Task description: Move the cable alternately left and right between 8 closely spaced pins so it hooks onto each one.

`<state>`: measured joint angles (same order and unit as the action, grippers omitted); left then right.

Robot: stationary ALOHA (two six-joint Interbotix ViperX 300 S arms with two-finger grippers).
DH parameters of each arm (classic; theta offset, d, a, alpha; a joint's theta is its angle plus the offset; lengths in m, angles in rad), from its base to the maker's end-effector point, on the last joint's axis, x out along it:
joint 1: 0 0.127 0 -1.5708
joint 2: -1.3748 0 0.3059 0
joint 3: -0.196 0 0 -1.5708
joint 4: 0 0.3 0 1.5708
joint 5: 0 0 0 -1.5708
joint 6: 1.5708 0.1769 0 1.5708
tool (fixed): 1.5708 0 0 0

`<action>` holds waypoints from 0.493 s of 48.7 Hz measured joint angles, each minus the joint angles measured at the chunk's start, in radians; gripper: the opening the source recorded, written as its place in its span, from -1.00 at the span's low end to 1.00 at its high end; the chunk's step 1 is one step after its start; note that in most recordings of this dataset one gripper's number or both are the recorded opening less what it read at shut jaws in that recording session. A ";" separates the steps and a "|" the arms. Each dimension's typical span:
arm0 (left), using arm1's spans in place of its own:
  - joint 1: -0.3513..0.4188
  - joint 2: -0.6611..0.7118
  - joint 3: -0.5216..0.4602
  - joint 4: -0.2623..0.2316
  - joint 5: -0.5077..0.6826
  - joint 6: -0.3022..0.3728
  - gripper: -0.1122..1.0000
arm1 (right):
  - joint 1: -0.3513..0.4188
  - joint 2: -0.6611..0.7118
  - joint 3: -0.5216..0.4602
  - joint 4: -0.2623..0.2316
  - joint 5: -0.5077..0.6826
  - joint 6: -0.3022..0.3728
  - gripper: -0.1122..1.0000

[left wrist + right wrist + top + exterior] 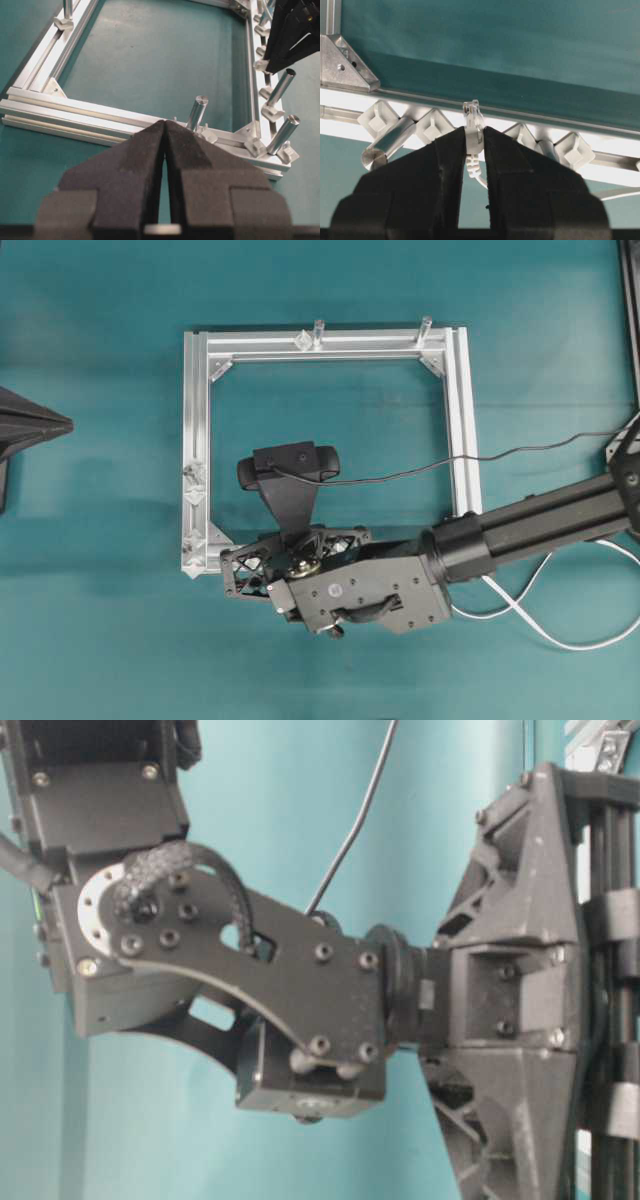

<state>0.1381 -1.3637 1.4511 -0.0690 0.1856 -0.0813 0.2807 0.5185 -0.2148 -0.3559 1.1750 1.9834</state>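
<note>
Cable [472,131]: only the right wrist view shows its clear plug clamped between the right gripper's [473,145] jaws, tip poking above them, just short of the frame rail [420,96] between two pins [434,125]. Overhead, only loose white loops lie on the surface [100,640] lower right. Left gripper [165,137]: jaws together, empty, facing the frame's left rail.

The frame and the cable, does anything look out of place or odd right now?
Nothing stands out. The silver frame lies flat and square on the teal table, with its pins upright along the rails. The right end effector pinches the cable at its clear plug, just above the near rail. The left end effector is shut and holds nothing.
</note>
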 measured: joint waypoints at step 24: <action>0.000 0.000 0.002 0.000 -0.003 0.002 -0.80 | -0.112 -0.017 -0.002 -0.003 0.002 -0.155 -0.55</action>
<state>0.1381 -1.3637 1.4527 -0.0690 0.1825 -0.0798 0.1687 0.5016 -0.2163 -0.3590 1.1766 1.8285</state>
